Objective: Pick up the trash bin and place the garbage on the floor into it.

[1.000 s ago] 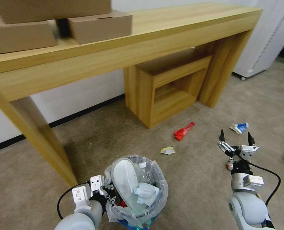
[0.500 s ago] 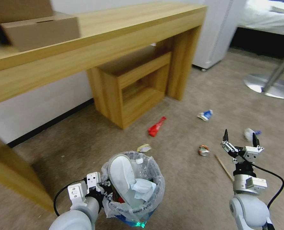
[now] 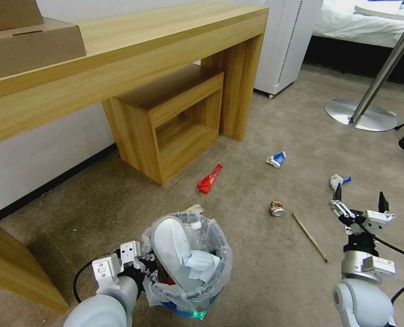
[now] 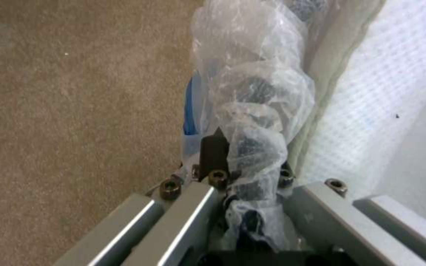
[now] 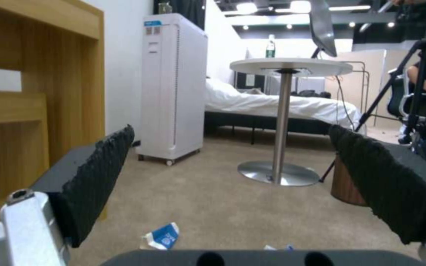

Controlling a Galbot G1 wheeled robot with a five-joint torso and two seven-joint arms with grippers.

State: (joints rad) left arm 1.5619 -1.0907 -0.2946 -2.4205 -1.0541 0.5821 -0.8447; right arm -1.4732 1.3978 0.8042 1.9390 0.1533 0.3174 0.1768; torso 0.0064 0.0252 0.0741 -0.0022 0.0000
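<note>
One round bin (image 3: 190, 268) sits low in the head view, at about 7 o'clock from the picture's middle, lined with a crinkled clear bag that puffs over the rim; blue shows at its foot. Inside stand a white slipper (image 3: 171, 243) with a dimpled oval sole, a clear bottle (image 3: 201, 236) with a white cap and crumpled pale paper (image 3: 202, 264). The left gripper (image 3: 143, 269) is at the bin's 9 o'clock, pinching its rim: in the left wrist view its dark finger (image 4: 214, 150) presses the bunched film (image 4: 252, 122) against the wall, jaws closed on it.

Around the bin lies short-pile beige floor (image 3: 274, 272). A yellowish scrap (image 3: 194, 209) peeks out at the rim's 12 o'clock. A twisted red wrapper (image 3: 210, 178) lies farther at 12, a crushed can (image 3: 276, 208) at 2, and a thin wooden stick (image 3: 310, 237) slants beside the can at 3. A folded blue-white carton (image 3: 276, 159) lies beyond at 1; it also shows in the right wrist view (image 5: 161, 236). A small white-and-blue piece (image 3: 337, 180) lies at 2, farther out.

The right gripper (image 3: 359, 204) hangs above the carpet at the bin's 3 o'clock, spread wide and holding nothing; its ribbed black pads (image 5: 97, 177) stand well apart.

A wood-grain table (image 3: 133, 54) with a boxy shelf (image 3: 165, 118) stands behind, cardboard boxes (image 3: 29, 41) on top.
</note>
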